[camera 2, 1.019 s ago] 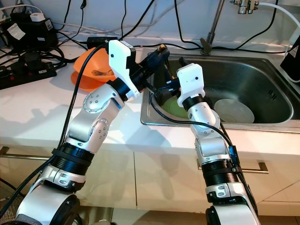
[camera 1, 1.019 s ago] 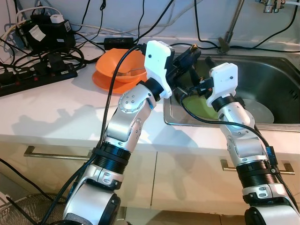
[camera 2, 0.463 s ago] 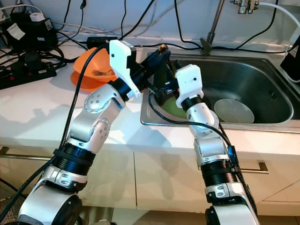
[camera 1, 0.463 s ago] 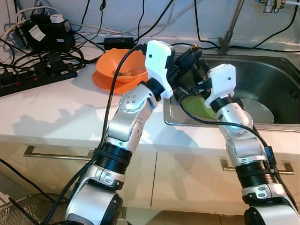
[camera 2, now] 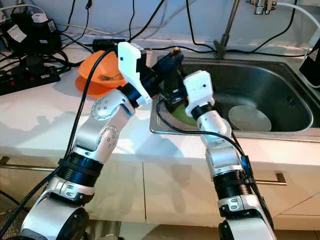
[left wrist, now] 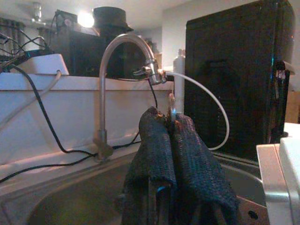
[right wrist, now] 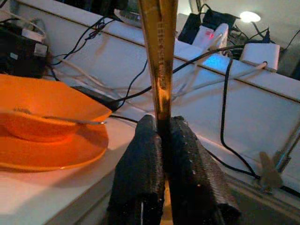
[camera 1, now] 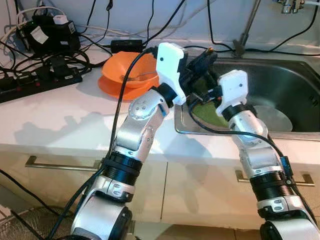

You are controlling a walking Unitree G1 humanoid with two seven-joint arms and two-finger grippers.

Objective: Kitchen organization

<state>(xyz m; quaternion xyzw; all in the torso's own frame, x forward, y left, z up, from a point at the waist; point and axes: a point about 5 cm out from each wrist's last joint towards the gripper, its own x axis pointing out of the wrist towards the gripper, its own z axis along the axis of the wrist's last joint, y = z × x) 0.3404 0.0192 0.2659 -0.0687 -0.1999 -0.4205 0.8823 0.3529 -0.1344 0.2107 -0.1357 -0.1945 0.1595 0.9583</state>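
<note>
Gold-coloured slim metal utensil handle [right wrist: 158, 61] is the item in hand: we see it pinched upright between the pressed-together fingers of the right hand [right wrist: 163, 123], above the far-left corner of the stainless steel sink [camera 1: 295, 75]. Which utensil it is, we cannot tell; its working end is hidden.

Left hand [left wrist: 171, 123]: fingers pressed together w/ a thin gold-tipped object between the tips, prob. the same utensil's end. Both hands meet over the sink edge, just beside the orange bowl [camera 1: 127, 70].

Progress (our judgement):
- Done: utensil lifted clear of the sink, held by both hands.
- In progress: approx. a hand-to-hand transfer or re-grip; not confirmed.
- Left: deposit utensil at a destination, prob. on the tabletop [camera 1: 55, 115] side; remaining dishes in the sink untouched.

Containers & contents:
- Orange bowl sits on a flat orange plate [right wrist: 56, 157] on the white tabletop. Inside: one thin metal spoon or fork [right wrist: 56, 117], lying across the bowl.
- Sink holds a green round plate [camera 1: 210, 114], partly behind the right arm, and a grey-white round plate [camera 2: 249, 118] beside it on the basin floor. No water visible.
- Black cables and power strip [camera 1: 40, 82] lie at the tabletop's rear left, well apart from the work area.
</note>
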